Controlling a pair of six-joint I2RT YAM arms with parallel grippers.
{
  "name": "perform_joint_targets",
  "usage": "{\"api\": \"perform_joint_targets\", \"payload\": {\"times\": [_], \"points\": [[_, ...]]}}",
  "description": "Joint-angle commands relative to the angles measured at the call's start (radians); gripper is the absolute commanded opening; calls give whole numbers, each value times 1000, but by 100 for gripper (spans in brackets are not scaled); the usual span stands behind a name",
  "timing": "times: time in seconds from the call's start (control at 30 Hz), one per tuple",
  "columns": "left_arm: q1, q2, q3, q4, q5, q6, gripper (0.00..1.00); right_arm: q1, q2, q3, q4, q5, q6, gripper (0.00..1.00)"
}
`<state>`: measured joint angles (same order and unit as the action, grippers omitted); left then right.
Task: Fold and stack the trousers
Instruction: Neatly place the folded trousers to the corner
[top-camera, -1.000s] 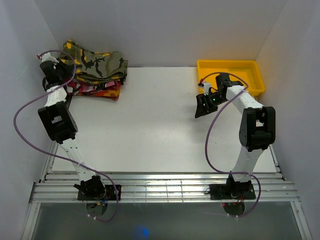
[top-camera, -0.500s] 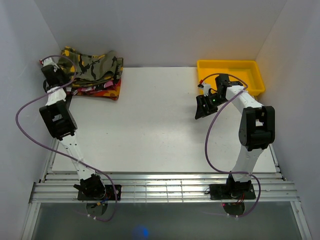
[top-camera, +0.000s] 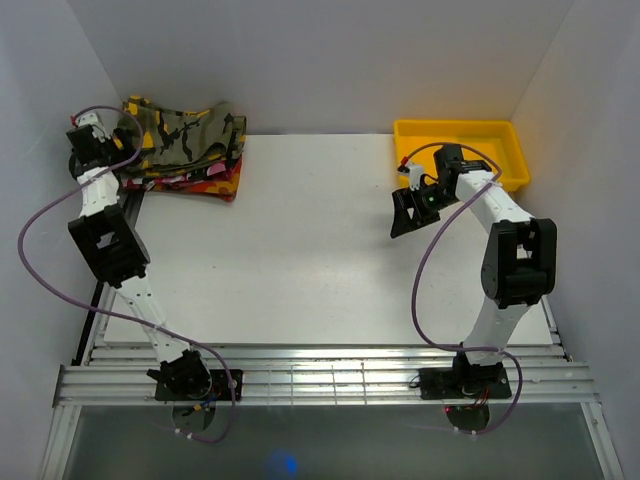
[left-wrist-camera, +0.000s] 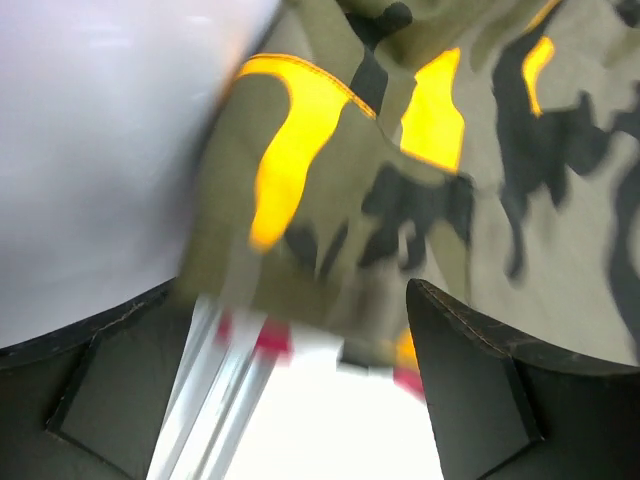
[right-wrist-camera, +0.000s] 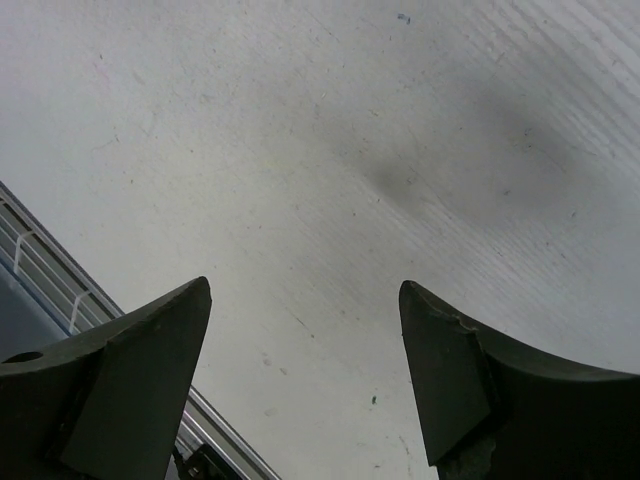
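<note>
Looking through the left wrist camera, I get blurred olive, yellow and black camouflage: the trousers (left-wrist-camera: 480, 150), just ahead of the left gripper (left-wrist-camera: 300, 290), whose jaws are apart and empty. Only the overhead view places them, folded atop a red-orange patterned garment (top-camera: 205, 185) at the table's (top-camera: 300, 250) far-left corner. My right gripper (right-wrist-camera: 305, 283) hangs spread over bare tabletop near the yellow tray (top-camera: 512, 132). Since a second ago the left arm has drawn leftward off the pile.

Overhead plus two wrists
Top looks down from behind; left wrist close on trousers (left-wrist-camera: 330, 180), right wrist above table (right-wrist-camera: 350, 150).
</note>
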<state>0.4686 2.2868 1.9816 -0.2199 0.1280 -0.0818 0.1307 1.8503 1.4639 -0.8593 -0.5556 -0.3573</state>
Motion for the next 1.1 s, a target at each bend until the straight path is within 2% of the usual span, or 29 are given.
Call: {"api": "perform_joint_targets", "payload": {"times": [0.0,0.07,0.13,0.17,0.27,0.3,0.37,0.47,0.5,0.53,0.7,0.8,0.87,1.07], "points": [[42,-237,-26,-162,56,36,98,-16,-94,4,-20,-1,-29,82],[45,-320,-93,-231,154,63,98,-25,-123,-14,-15,-3,-37,85],[47,-381,-197,-230,241,126,98,-37,-151,-34,-10,-1,-45,86],[47,-444,-228,-211,331,152,98,-40,-158,-54,-9,-3,-48,86],[47,-497,-286,-95,407,159,83,-52,-180,-83,0,-24,-49,85],[47,-495,-288,-57,433,139,69,-55,-183,-97,3,-26,-48,84],[44,-471,-267,72,461,78,61,-55,-183,-105,16,-41,-40,82],[41,-328,-149,139,449,-15,63,-55,-171,-99,22,-61,-31,80],[41,-241,-54,152,432,-71,65,-54,-162,-91,23,-67,-26,80],[39,-201,-20,209,432,-99,70,-54,-158,-89,26,-76,-26,80],[27,18,196,362,446,-197,71,-54,-122,-97,49,-76,-17,79],[15,158,322,372,430,-179,68,-54,-94,-106,57,-75,-17,78],[8,236,350,401,398,-177,67,-54,-82,-112,65,-73,-17,78],[-30,385,396,453,144,-12,76,-55,-43,-131,74,-67,-14,77]]}}
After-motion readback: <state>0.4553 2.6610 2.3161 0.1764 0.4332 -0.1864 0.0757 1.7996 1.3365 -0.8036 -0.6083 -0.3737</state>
